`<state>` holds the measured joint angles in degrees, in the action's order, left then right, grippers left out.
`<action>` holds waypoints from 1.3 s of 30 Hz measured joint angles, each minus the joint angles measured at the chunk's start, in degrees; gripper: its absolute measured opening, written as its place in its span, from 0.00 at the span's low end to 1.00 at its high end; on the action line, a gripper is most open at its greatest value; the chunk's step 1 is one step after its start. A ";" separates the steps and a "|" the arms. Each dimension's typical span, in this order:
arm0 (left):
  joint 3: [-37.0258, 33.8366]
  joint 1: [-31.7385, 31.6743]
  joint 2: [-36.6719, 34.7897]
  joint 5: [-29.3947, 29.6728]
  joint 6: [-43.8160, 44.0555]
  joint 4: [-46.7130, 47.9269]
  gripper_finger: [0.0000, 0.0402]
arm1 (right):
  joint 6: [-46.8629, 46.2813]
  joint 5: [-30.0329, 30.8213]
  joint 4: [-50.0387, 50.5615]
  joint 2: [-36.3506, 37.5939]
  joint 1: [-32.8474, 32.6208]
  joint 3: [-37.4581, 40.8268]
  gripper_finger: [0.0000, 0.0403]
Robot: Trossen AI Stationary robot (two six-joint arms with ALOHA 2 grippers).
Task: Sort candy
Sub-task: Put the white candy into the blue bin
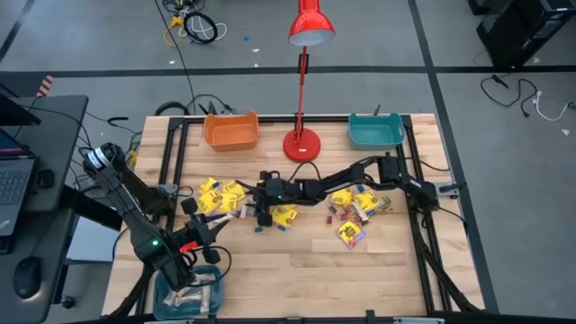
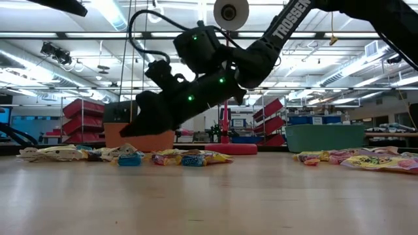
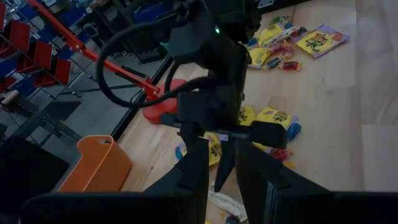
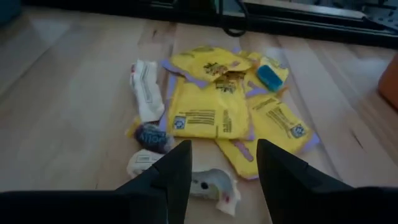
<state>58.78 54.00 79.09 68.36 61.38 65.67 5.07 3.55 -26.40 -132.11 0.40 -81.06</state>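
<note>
Right end effector (image 1: 264, 219), fingers spread open, hovers low over yellow candy (image 4: 211, 112) at worktop (image 1: 360, 279) centre. Left end effector (image 1: 200, 236), at eight o'clock, grip unclear. More candy at three o'clock; orange bin (image 1: 231, 131) at eleven.

candy (image 1: 220, 196), right claw (image 1: 262, 213) above it

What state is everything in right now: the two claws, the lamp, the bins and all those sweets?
Right gripper: open, hovering over a candy pile.
Left gripper: partly open, nothing visibly held.
Yellow packets: lying flat, overlapping on the table.
Red lamp: upright; whether lit, cannot tell.
Orange bin: upright, looks empty.
Teal bin: upright, looks empty.
Blue tray: holds a few pale wrapped bars.
</note>
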 joint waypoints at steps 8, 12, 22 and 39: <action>0.00 0.00 0.00 0.02 -1.31 -0.06 0.20 | 0.69 -0.50 3.99 -0.02 0.10 0.02 0.41; 0.00 0.00 0.00 0.02 -1.34 -0.04 0.20 | 0.96 -0.47 4.16 -0.02 0.30 0.07 0.41; 0.01 0.00 0.00 0.01 -1.35 -0.03 0.20 | 1.75 -0.52 4.16 -0.02 1.22 0.07 0.38; 0.01 0.00 -0.02 0.02 -1.35 -0.55 0.20 | 0.54 -3.29 0.28 -3.43 1.19 -0.17 0.10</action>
<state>58.80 54.00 79.07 68.38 60.03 65.12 5.61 0.26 -26.12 -135.55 1.58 -81.23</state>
